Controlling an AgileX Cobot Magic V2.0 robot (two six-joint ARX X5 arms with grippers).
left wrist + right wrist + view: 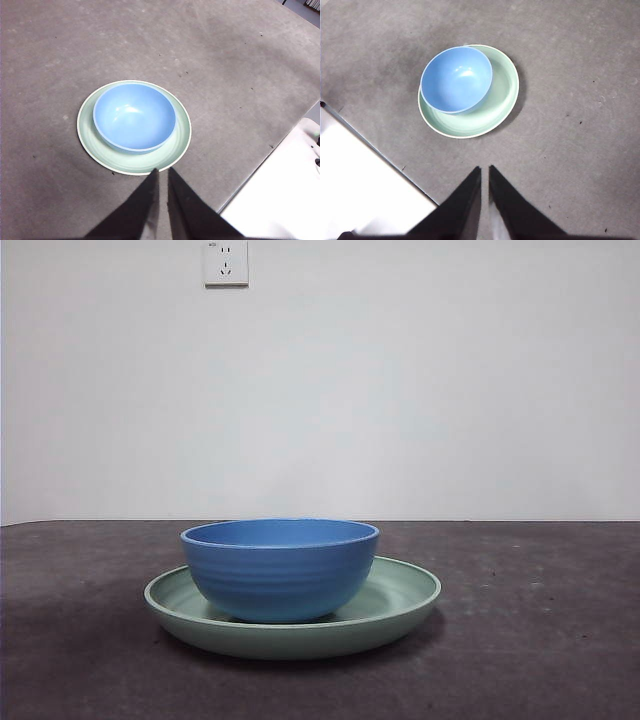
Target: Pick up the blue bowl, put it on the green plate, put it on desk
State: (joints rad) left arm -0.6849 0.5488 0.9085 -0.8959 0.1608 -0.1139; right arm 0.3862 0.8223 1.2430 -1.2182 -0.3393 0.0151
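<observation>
Bowl (280, 568) sits off-centre inside plate (400, 592) rim.

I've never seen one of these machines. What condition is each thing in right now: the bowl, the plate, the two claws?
blue bowl: upright, empty, sitting in the green plate, off-centre.
green plate: flat on the desk, holding only the bowl.
left claw: raised away from the dishes, jaws nearly together, holding nothing.
right claw: also raised and apart from them, jaws nearly together, holding nothing.

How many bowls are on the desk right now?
1. The blue bowl sits upright in the green plate, off-centre, on the desk. No other bowl shows in any view. Both grippers hang above, clear of it.
</observation>
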